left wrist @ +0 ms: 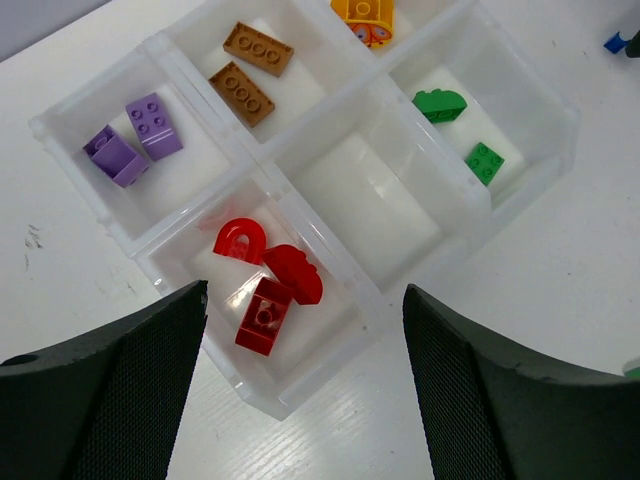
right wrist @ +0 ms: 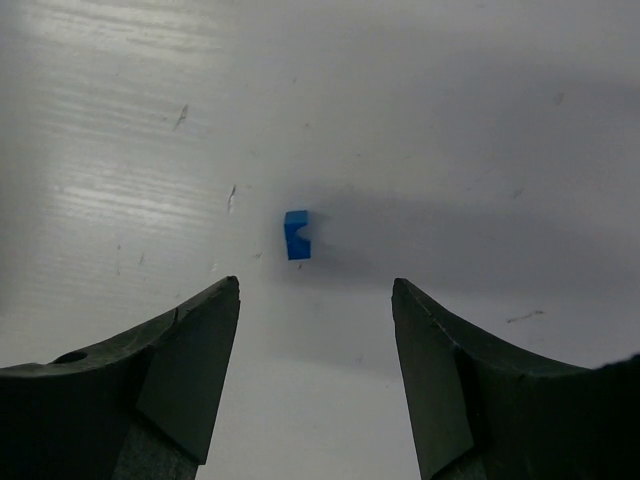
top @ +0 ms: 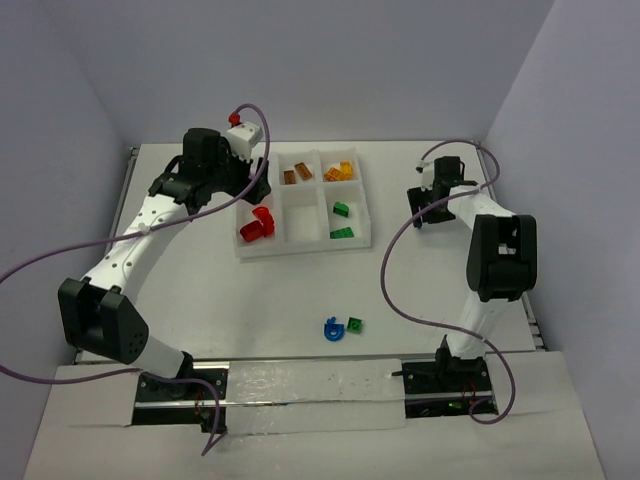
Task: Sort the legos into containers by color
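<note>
The white tray (top: 300,249) has six compartments. In the left wrist view its rim (left wrist: 300,395) frames two purple bricks (left wrist: 135,140), two brown bricks (left wrist: 245,75), orange pieces (left wrist: 362,15), two green pieces (left wrist: 460,130) and three red pieces (left wrist: 265,285). The front middle compartment is empty. My left gripper (top: 250,192) is open and empty above the red compartment (left wrist: 305,290). My right gripper (top: 425,200) is open and empty to the right of the tray. A small blue brick (right wrist: 297,234) lies on the table just beyond its fingertips (right wrist: 315,285). A blue curved piece (top: 332,328) and a green brick (top: 355,325) lie near the front.
The table's right edge (top: 520,260) runs close behind my right arm. Purple cables loop beside both arms. A blue piece (left wrist: 618,42) shows on the table beyond the tray's far side in the left wrist view.
</note>
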{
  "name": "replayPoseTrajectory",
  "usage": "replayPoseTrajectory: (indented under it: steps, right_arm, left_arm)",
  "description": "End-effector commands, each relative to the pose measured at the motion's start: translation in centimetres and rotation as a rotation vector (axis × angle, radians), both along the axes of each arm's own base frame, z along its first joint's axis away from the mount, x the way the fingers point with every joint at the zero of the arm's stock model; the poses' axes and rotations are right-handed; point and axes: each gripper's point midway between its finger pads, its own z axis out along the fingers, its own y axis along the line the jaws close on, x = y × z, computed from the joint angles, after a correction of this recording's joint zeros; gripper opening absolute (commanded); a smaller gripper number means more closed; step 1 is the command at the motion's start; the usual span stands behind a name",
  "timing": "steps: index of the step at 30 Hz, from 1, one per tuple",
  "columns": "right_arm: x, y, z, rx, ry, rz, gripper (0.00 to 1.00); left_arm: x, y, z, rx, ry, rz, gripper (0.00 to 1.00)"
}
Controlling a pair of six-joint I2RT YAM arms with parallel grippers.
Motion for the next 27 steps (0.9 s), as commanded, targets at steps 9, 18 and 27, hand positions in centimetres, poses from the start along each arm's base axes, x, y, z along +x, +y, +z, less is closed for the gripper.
replayPoseTrajectory:
  steps: [9,18,27]
  right_arm:
    - [3.4,-0.7,-1.0,-0.004,0.026,0.01,0.62]
    - [2.4,0.0,-2.2,-0.003,0.078,0.053,0.41]
    - [0.4,2.5,-0.2,0.051,0.072,0.144,0.01]
  left_arm:
    - [-1.0,0.6,1.9,-0.013,-0.036,0.005,0.85]
    - [-1.3,1.0,1.1,0.009,-0.031,0.013,0.85]
    - [-1.4,2.1,0.6,0.007,-0.011,0.044,0.91]
